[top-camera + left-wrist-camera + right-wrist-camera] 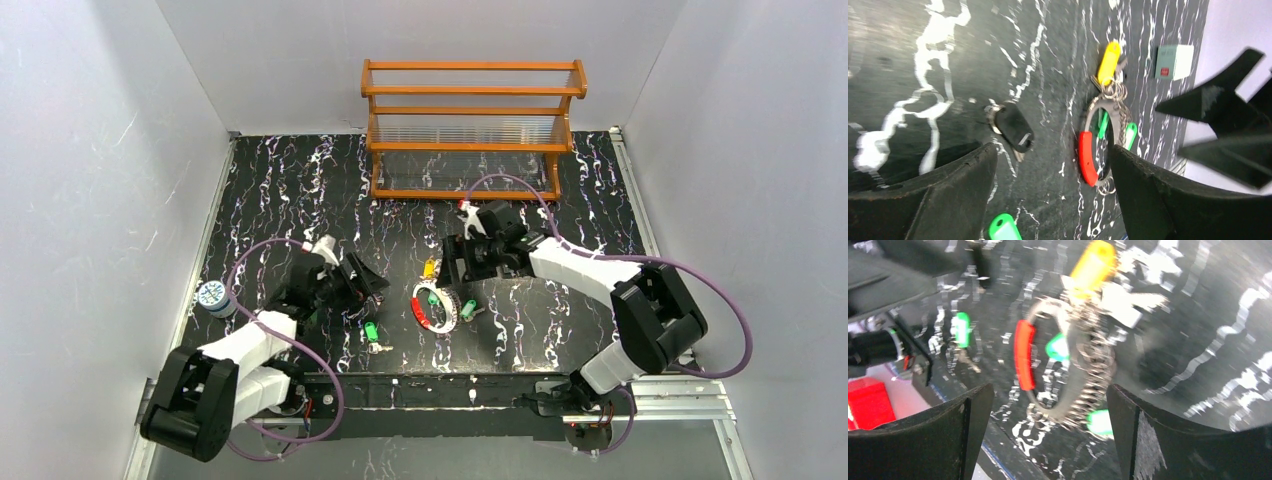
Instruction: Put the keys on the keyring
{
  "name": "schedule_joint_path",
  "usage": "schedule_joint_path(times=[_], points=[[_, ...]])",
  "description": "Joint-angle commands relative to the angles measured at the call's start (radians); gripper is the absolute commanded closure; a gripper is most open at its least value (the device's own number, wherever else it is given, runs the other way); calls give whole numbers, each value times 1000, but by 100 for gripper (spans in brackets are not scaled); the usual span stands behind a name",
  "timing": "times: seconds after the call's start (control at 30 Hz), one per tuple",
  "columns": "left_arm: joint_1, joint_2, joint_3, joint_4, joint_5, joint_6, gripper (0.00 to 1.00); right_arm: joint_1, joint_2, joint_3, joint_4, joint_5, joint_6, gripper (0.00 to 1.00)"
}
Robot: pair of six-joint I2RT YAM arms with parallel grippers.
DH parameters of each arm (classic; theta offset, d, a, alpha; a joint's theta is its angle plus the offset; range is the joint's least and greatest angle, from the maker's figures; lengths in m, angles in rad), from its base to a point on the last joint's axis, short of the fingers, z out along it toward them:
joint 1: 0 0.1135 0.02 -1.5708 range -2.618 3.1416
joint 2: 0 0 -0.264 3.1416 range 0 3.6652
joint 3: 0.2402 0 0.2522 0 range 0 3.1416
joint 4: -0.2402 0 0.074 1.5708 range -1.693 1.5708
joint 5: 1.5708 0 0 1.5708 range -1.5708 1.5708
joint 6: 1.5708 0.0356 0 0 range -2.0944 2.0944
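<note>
Keyring (421, 314) centre-frame overhead; black fob (1013, 125) shows in both wrist views. Left gripper (1053, 150), right gripper (1048, 390): jaws apart, empty.

Three green keys (372, 331), one yellow key (431, 268), one keyring (421, 313), one black fob (1013, 125), one wooden rack (470, 130), one white box (1174, 61).

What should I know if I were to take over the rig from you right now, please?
The left gripper is open and empty, to the left of the keyring.
The right gripper is open and empty, at the keyring's far end.
The yellow key lies at that far end by the chain; I cannot tell if it is hooked on. The near green key lies against the ring's right side.
The loose green key lies apart from the ring, toward the left arm.
Left to do: at least the loose green key must go on.
</note>
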Motion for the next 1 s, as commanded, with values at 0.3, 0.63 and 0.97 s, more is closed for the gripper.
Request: schedule_joint_path(times=[0.3, 0.63, 0.97], points=[[-354, 214, 208, -120, -256, 95, 30, -40, 172, 25, -44, -19, -33, 19], [-379, 109, 208, -227, -414, 80, 36, 85, 360, 293, -100, 83, -80, 32], [-383, 120, 198, -205, -368, 67, 38, 45, 194, 159, -85, 138, -71, 29]])
